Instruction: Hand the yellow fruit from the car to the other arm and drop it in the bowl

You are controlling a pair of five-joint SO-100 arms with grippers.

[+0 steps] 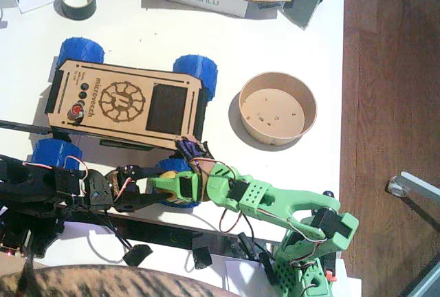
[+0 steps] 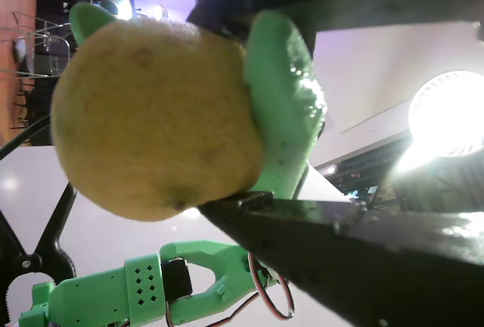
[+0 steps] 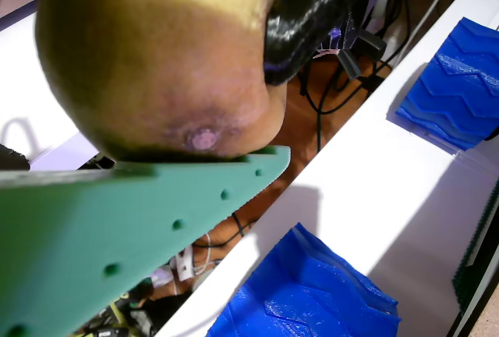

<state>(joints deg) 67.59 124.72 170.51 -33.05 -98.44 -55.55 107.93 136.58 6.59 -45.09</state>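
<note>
The black left arm [image 1: 48,187] lies low along the table's [image 1: 289,49] near edge, reaching right; the green right arm [image 1: 289,207] stretches left from its base to meet it beside the car's [image 1: 124,101] near blue wheel [image 1: 175,177]. Both hands pinch the yellow fruit [image 1: 168,185] between them: in a wrist view the black left hand [image 2: 249,107] clamps the fruit [image 2: 155,115] with a green finger [image 2: 283,100] pressed against it, and in another the green right hand [image 3: 203,64] grips it too. The bowl [image 1: 278,108] sits well apart, right of the car
</note>
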